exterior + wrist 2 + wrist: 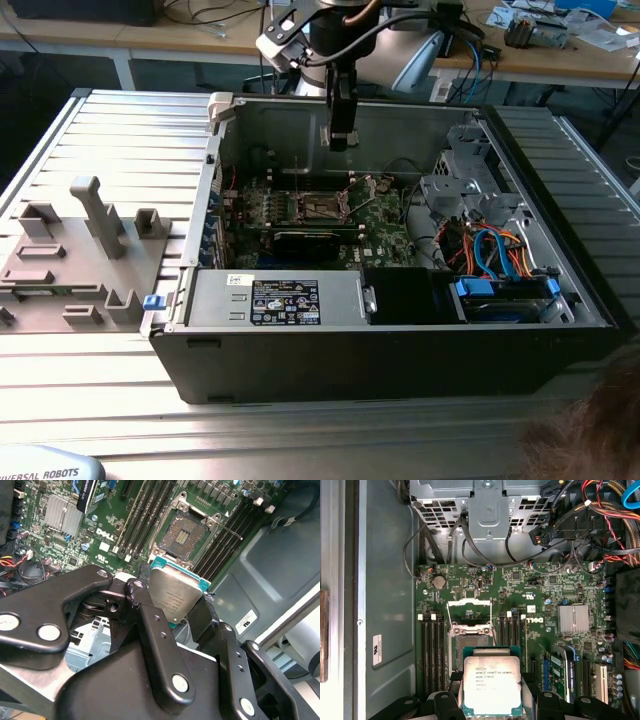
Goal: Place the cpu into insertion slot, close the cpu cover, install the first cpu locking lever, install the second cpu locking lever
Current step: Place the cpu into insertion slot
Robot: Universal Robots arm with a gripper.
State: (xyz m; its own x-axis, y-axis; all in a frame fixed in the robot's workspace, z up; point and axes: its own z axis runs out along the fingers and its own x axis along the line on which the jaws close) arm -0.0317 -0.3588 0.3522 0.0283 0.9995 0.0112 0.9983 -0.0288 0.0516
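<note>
My gripper is shut on the cpu, a square chip with a silver top and a green edge, its black fingers pressing on two opposite sides. In the second wrist view the cpu hangs tilted, above and apart from the insertion slot. The slot lies bare on the green motherboard, and the chip hides part of it. The cpu cover stands flipped open beside the slot. In the exterior view the gripper hangs inside the open computer case, over the slot.
Memory slots flank the socket, and a finned heat sink sits nearby. A metal drive cage with cables borders the board. The case wall stands at the exterior view's left, next to a grey fixture plate. A person's hair shows in the corner.
</note>
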